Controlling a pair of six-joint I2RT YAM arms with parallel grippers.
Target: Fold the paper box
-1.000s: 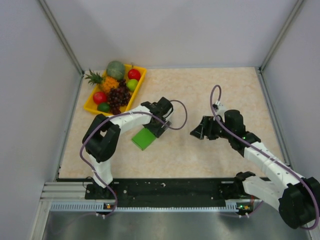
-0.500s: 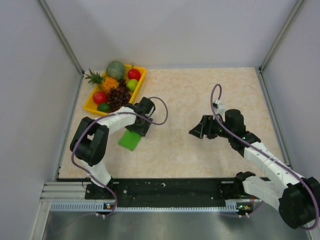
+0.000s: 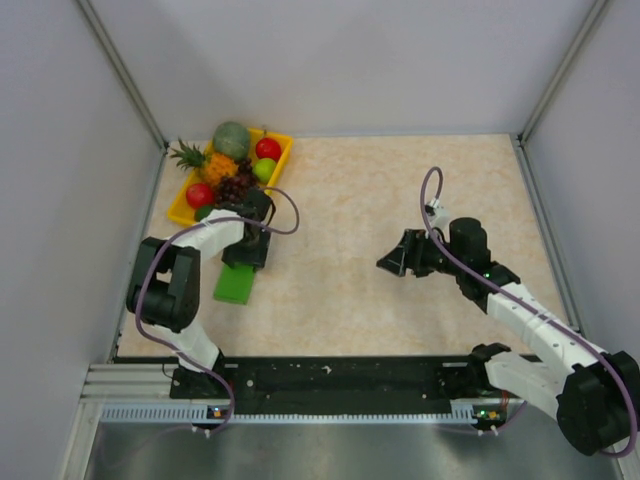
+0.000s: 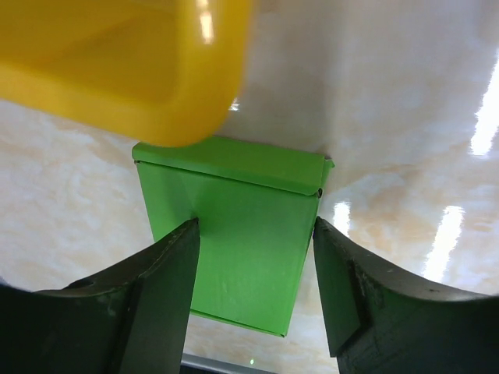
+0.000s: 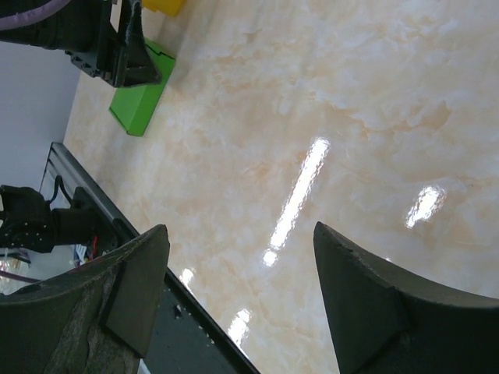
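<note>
From the overhead camera, you see the bright green folded paper box (image 3: 235, 287) lying flat on the beige marble-patterned table (image 3: 350, 200), at its left side, just in front of the yellow plastic fruit tray (image 3: 180, 212). Your left gripper (image 3: 243, 263) sits over the box's far end. Your right gripper (image 3: 385, 265) hovers well apart, right of centre, with nothing in it.

Through the left wrist camera, your left gripper (image 4: 253, 227) has its jaws part-way apart, with the paper box (image 4: 242, 234) showing between and beneath the black fingers (image 4: 156, 296). The box reaches past the left finger, so it is not clamped across its width; you cannot tell whether the tips press on it. The fruit tray's (image 4: 179, 78) corner is just beyond the box's far edge.

Through the right wrist camera, your right gripper (image 5: 240, 234) is wide open over bare table, and the box (image 5: 140, 105) lies far off under the left gripper (image 5: 129, 66).
</note>
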